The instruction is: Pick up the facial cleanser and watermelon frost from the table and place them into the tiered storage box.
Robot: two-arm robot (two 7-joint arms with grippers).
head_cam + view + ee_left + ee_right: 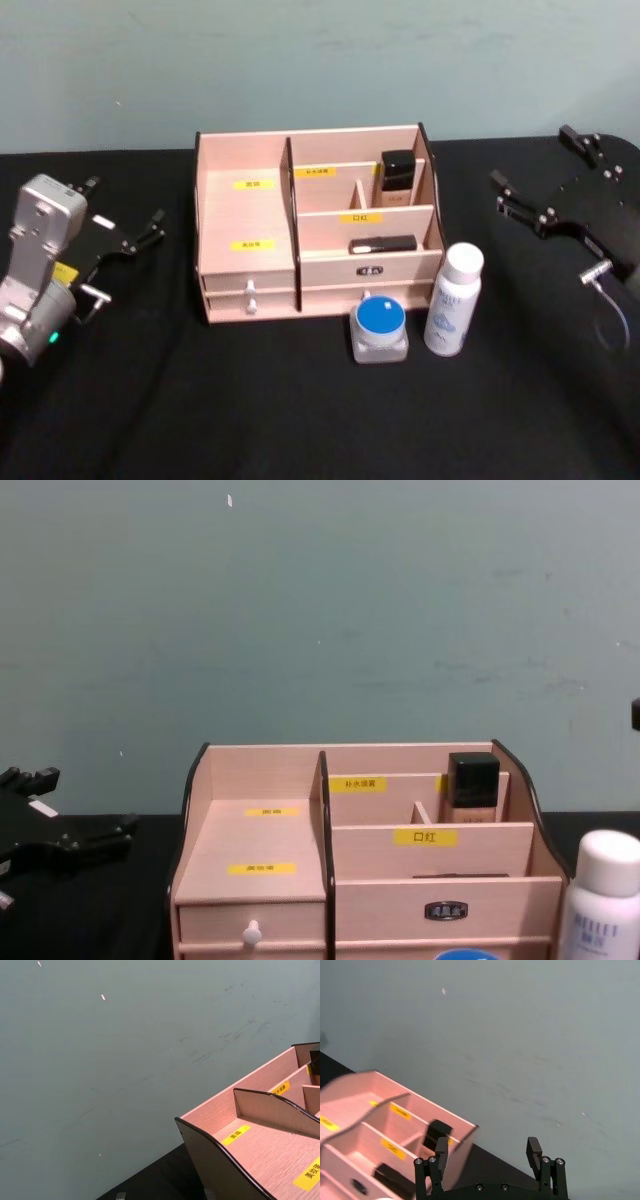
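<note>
**Jar and bottle stand in front of the box, both grippers spread**

The watermelon frost (pixel 380 318) sits at the front of the black table (pixel 300 430), blue lid up. It is just beside the upright facial cleanser (pixel 455 300), which is on the side nearer the right gripper (pixel 500 193). Both stand right in front of the tiered storage box (pixel 240 215), before its lower drawers.

The right gripper hovers with its fingers (pixel 441 1149) held apart and nothing between them. It points inward at the box, and the cleanser is nearer the robot than its fingertips.

The left gripper (pixel 125 200) hangs on the box's other side, well apart from both items. Its fingers are also spread and empty.

The box lies between the two grippers. A black-capped beige bottle (pixel 397 178) stands in its rear compartment, and a dark slim object (pixel 383 244) lies in the tier below.
</note>
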